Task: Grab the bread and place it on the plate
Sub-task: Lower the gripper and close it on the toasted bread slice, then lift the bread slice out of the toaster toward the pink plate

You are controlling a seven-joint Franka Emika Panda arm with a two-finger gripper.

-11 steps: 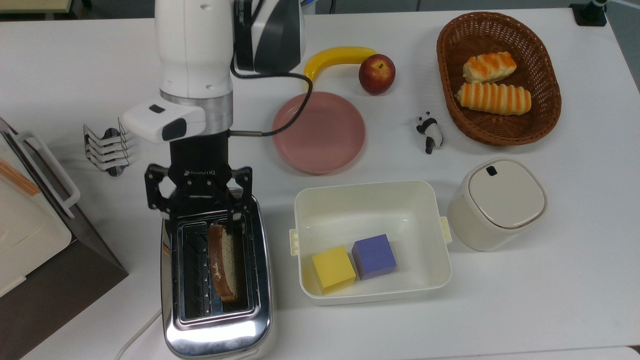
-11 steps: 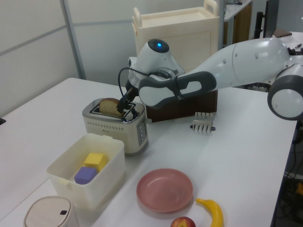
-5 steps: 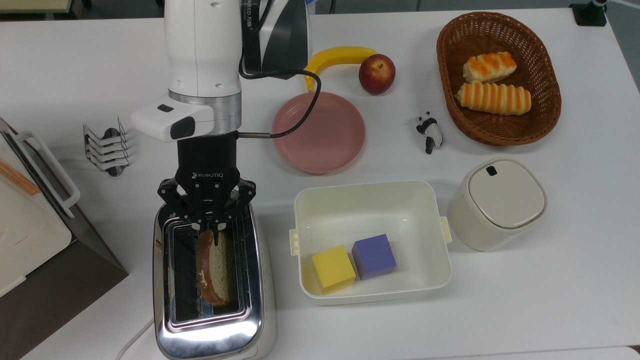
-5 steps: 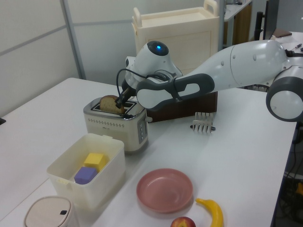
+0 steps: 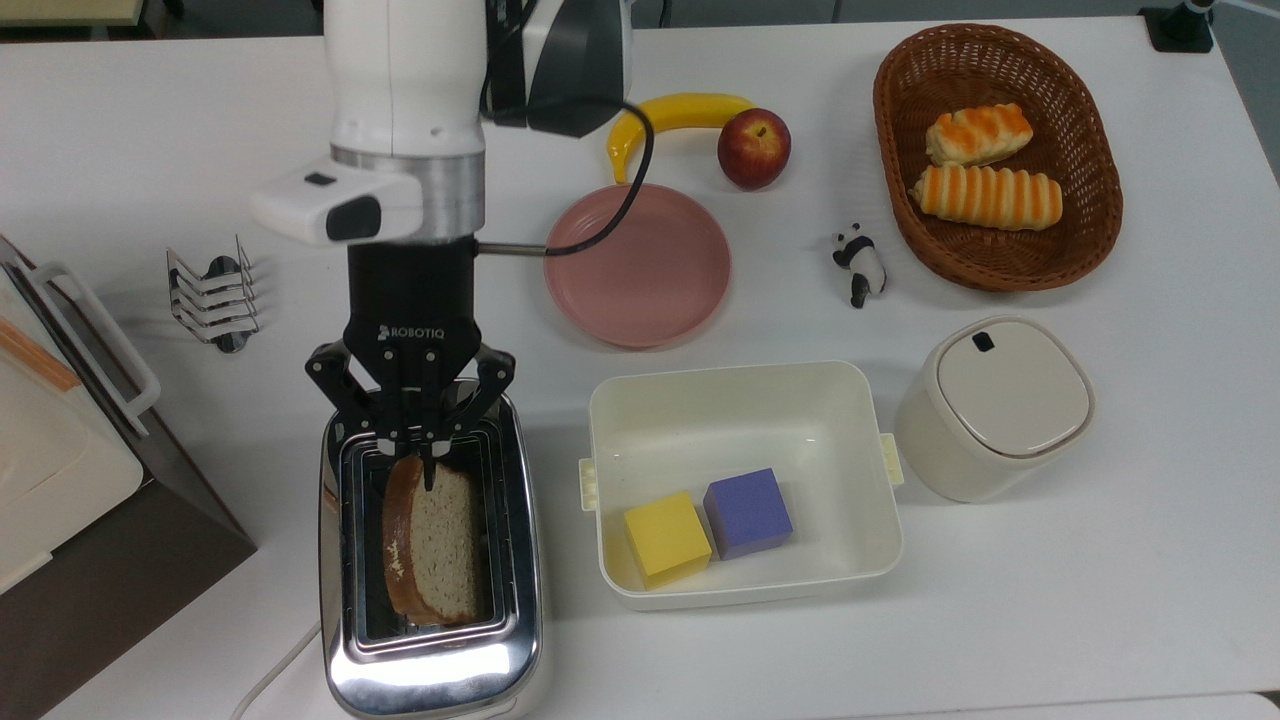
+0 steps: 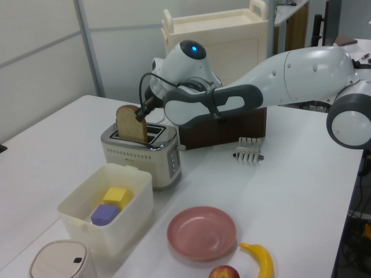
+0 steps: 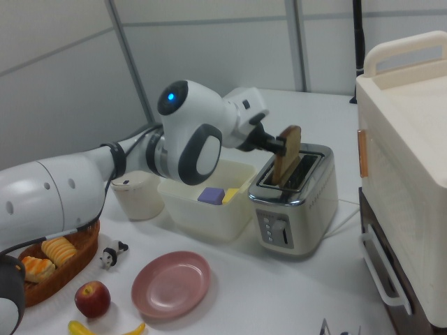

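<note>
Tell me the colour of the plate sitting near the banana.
The plate is plain pink all over, with no pattern; the top view shows it best.

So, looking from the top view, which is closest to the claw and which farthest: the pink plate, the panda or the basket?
From the claw:
1. Plate, up and toward the top view's right.
2. Panda, further right past the plate.
3. Basket, farthest, at the top view's upper right.
</note>
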